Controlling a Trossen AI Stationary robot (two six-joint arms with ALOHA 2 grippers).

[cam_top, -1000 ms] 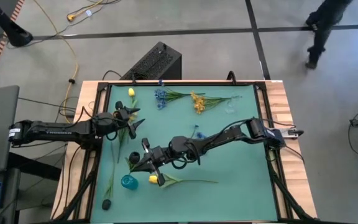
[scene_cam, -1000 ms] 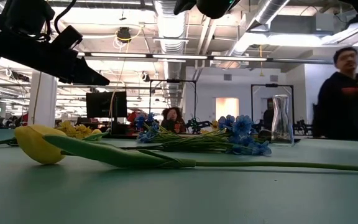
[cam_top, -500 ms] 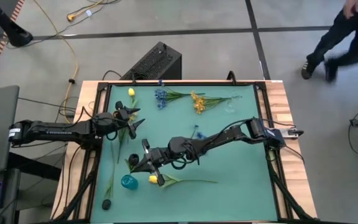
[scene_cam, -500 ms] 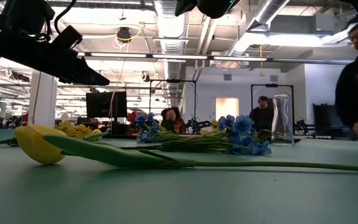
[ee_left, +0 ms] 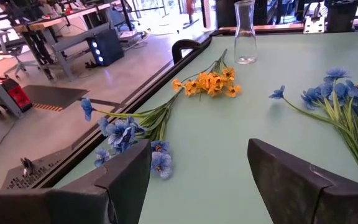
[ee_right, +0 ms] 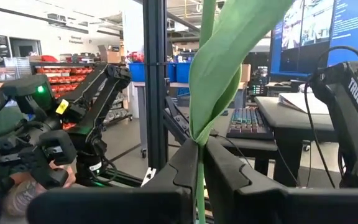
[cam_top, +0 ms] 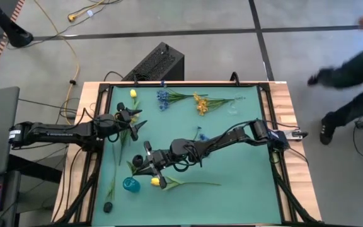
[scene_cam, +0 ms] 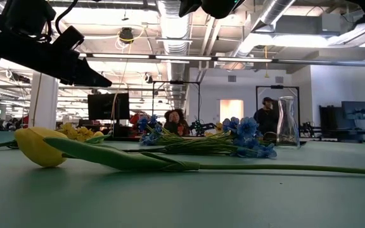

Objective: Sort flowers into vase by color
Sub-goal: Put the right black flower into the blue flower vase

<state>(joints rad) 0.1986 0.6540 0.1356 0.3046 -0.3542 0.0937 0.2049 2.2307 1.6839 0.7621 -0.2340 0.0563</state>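
Note:
My right gripper (cam_top: 146,166) hovers over the table's near left part, beside the teal vase (cam_top: 131,184), and is shut on a green-stemmed flower (ee_right: 199,134). A broad leaf (ee_right: 229,56) rises from that stem. My left gripper (cam_top: 131,120) hangs open near the table's left edge and touches nothing (ee_left: 197,180). A yellow tulip (cam_top: 155,181) lies flat on the mat, seen up close in the low view (scene_cam: 40,147). Blue flowers (cam_top: 162,96), yellow-orange flowers (cam_top: 200,103) and a clear glass vase (cam_top: 235,104) are at the far edge. My right gripper pinches the flower's thin green stem (ee_right: 199,138) between its two fingers, just below where the leaf branches off. The fingers point level toward the table's left and lie across the stem. The stem stands roughly upright above the fingers; its blossom is out of view.
Another yellow tulip (cam_top: 133,93) lies at the far left. A blue sprig (cam_top: 198,133) lies mid-table by the right arm. A dark-headed flower (cam_top: 108,206) lies by the near left corner. A black box (cam_top: 157,63) stands beyond the far edge, and a person (cam_top: 351,69) moves beyond the right side.
Neither arm and none of the flowers has visibly moved. The person beyond the table's far right corner has walked on to the right.

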